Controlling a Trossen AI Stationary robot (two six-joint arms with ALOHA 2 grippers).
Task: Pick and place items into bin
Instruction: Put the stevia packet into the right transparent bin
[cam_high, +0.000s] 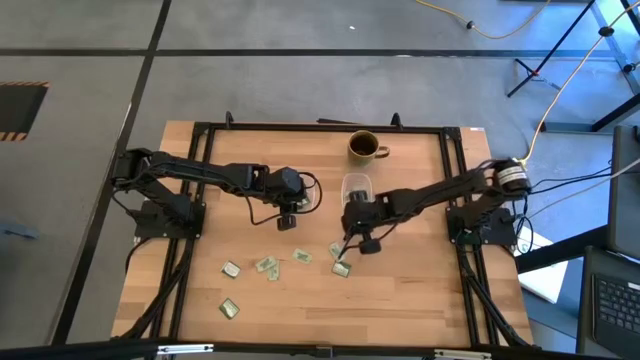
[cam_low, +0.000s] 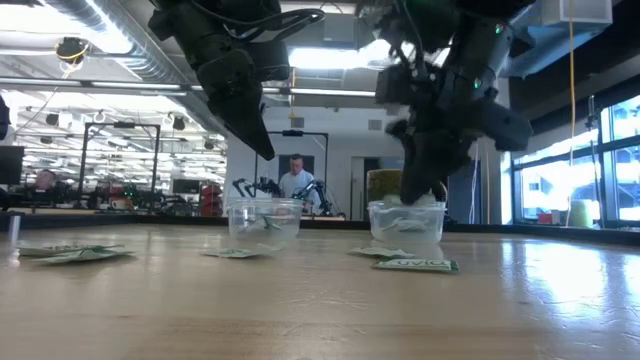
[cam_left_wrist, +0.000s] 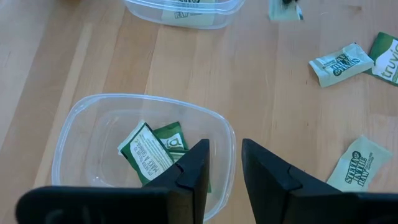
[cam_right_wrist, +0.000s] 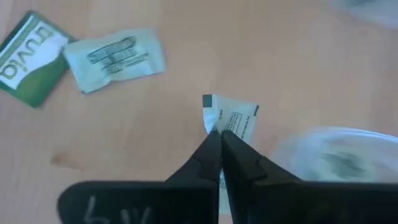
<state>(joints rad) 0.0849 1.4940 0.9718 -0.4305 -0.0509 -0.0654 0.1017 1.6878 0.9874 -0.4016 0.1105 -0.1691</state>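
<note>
**Q:** What is lying on the wooden table (cam_high: 400, 300), taken from largest to smallest?

**A:** The two dark arms are reaching in from 9 and 3 o'clock. A brown mug (cam_high: 364, 146) is standing at 12 o'clock. Two clear plastic bins are sitting near the centre: one (cam_left_wrist: 87, 137) under the left arm, holding green and white packets (cam_left_wrist: 149, 152), and a second (cam_high: 357, 186) at the right arm's side, also holding packets. Loose packets (cam_high: 268, 265) are lying scattered toward 6 o'clock, well apart from the mug.

**Q:** How are the grippers standing?

**A:** The left gripper (cam_left_wrist: 222, 163) is hanging above the near rim of its bin, its jaws standing partly apart with nothing between them. The right gripper (cam_right_wrist: 219, 140) is pinching its jaws together on one edge of a small white packet (cam_right_wrist: 239, 121), just beside the second bin. Two further packets (cam_right_wrist: 115, 56) are lying flat on the wood near it, one pale and one green and white.
</note>
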